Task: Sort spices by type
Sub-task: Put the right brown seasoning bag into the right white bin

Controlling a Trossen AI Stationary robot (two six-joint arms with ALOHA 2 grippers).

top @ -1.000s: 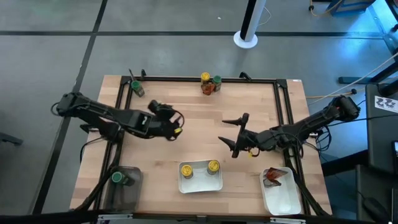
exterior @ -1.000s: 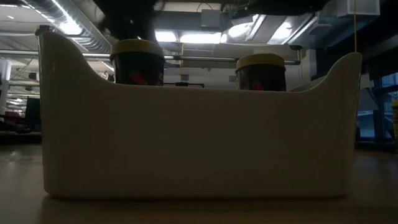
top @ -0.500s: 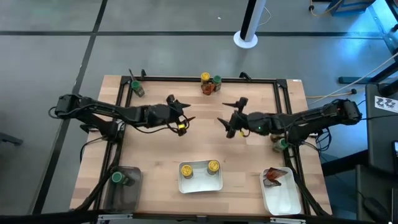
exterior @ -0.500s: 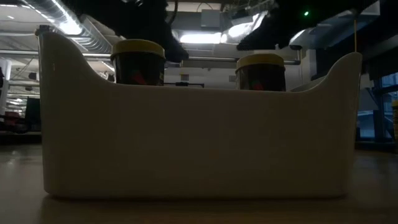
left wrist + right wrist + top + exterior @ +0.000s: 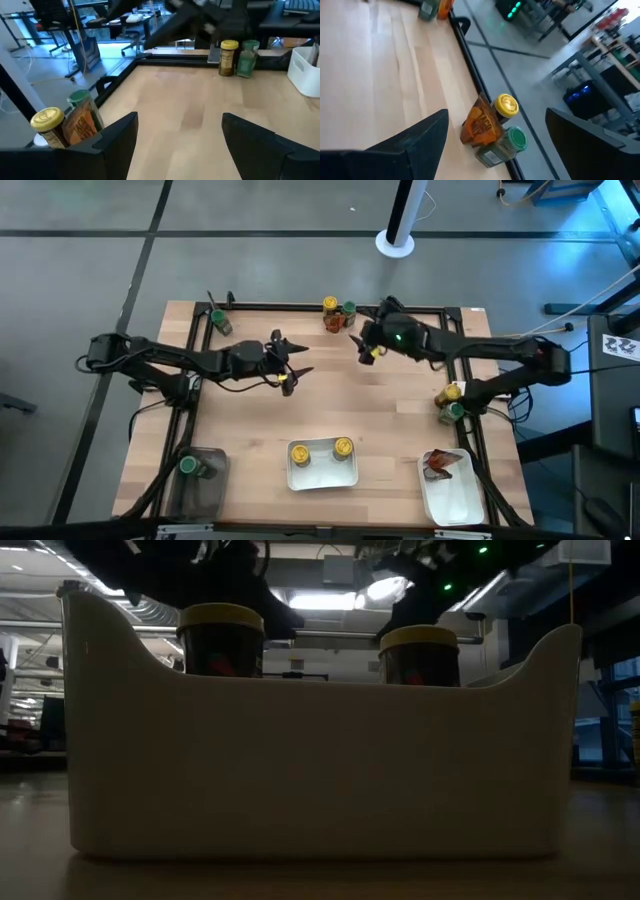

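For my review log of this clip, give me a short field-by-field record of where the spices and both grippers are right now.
left gripper: open, empty, above mid table
right gripper: open, empty, near far-edge cluster
middle white tray: two yellow-capped jars
right white tray: red-orange packet
dark bin: green-capped jar
far-edge cluster: unsorted
right-edge cluster: unsorted
far-left green-capped jar: unsorted

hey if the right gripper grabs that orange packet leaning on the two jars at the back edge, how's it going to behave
The orange packet looks flat and thin, so it is probably floppy and light, apt to bend in a pinch. It leans against the yellow-capped jar and the green-capped jar; pulling it may nudge them, though the green-capped one stands upright. The right gripper is open nearby.
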